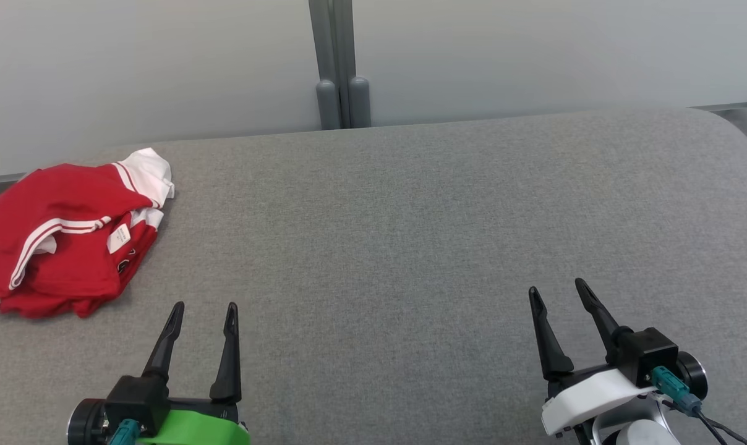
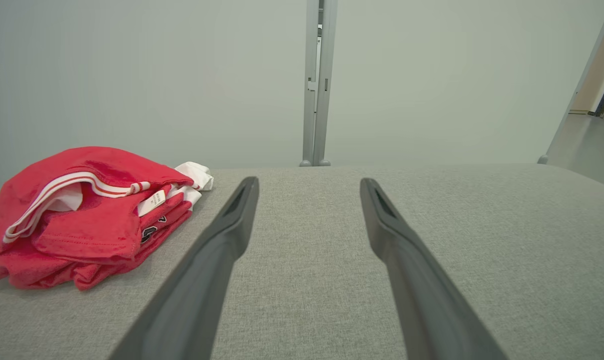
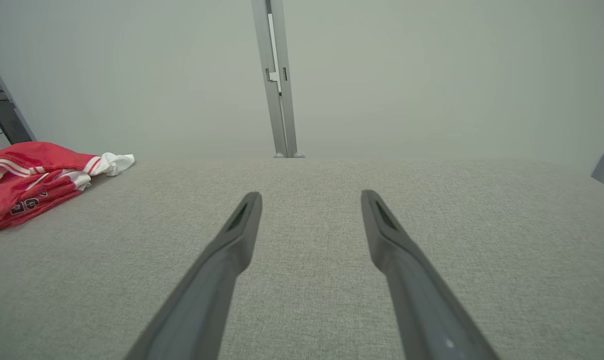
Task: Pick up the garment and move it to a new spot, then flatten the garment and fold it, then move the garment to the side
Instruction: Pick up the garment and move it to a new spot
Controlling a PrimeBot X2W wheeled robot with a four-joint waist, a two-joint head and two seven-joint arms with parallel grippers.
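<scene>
A red garment (image 1: 58, 238) with white trim and a white label lies bunched in a folded heap at the far left of the grey fabric surface (image 1: 410, 247). The same garment (image 2: 82, 215) sits to the left in the left wrist view and at the left edge (image 3: 32, 175) in the right wrist view. My left gripper (image 1: 203, 308) hovers open near the front edge, just right of and nearer than the garment, holding nothing. My right gripper (image 1: 558, 289) stands open at the lower right, far from the garment, with nothing between its fingers.
A pale wall runs behind the surface, with a grey vertical post (image 1: 339, 62) at its middle. The surface's rounded right corner (image 1: 732, 123) lies at the far right. Wide bare fabric stretches between the garment and the right gripper.
</scene>
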